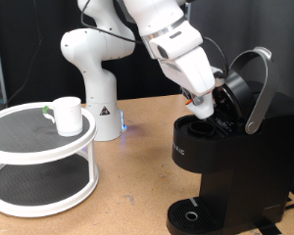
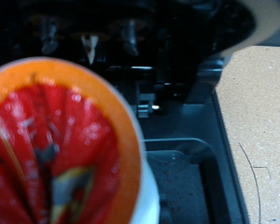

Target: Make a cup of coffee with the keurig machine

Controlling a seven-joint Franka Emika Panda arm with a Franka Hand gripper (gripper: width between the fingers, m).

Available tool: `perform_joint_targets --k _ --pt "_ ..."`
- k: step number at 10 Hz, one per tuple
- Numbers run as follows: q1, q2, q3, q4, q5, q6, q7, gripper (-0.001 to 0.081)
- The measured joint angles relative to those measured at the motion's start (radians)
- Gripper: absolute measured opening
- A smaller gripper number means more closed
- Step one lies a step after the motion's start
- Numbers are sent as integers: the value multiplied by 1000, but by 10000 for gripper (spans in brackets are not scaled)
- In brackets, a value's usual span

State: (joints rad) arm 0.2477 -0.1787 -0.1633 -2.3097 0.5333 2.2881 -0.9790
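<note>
A tall black keurig machine (image 1: 225,147) is shown with its grey-rimmed lid raised. The gripper (image 1: 200,101) is poised at the open chamber, fingers clasped on a red-topped pod (image 2: 61,149). A white cup (image 1: 67,115) is seen well apart at nine o'clock, on a round shelf (image 1: 39,147).

The keurig machine (image 1: 220,137) has its lid (image 1: 253,88) raised at two o'clock of the gripper (image 1: 202,102), crowding it, while the tabletop (image 1: 127,186) at eight o'clock lies open
</note>
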Motion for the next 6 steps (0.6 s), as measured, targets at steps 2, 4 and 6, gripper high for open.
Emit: perform_joint_targets --k 2,4,6 --pt "0 11 6 -3 -2 0 0 80" --pt "0 25 7 -4 -5 0 0 80" --pt "0 29 7 -9 -5 2 0 80"
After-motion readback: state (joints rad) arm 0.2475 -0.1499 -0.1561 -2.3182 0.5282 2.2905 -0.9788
